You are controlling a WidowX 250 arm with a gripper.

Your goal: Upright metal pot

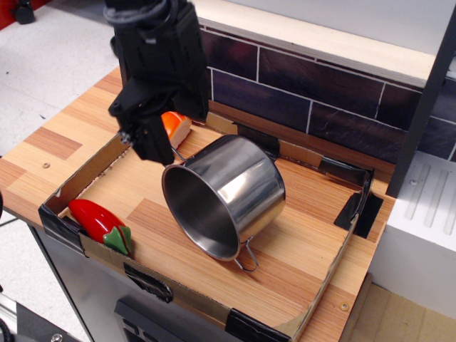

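1. Stainless steel, shiny and round, the straight-sided metal pot (224, 196) lies on its side near the middle of the shallow cardboard-walled tray (71, 187) on the wooden bench (50, 146), its mouth facing the camera and lower left.
2. The pot's long axis runs from the open rim at lower left up to the closed base at upper right; one thin wire loop handle (247, 256) sticks out at the bottom of the rim, while the opposite one is hidden behind the arm.
3. The black robot gripper (151, 142) hangs just beside the upper-left part of the rim, so the pot lies to its right and slightly below.
4. Whether the jaws are parted or pressed together cannot be told; the dark housing hides them, and nothing appears held.
5. An orange and white toy food piece (175, 127) sits close behind the gripper near the tray's back wall, leaving little room there.
6. A red toy pepper with a green stem (96, 221) rests in the near-left corner, well apart from the pot.
7. Open tray floor lies in front and to the right of the pot, likely enough for tipping it onto its base.
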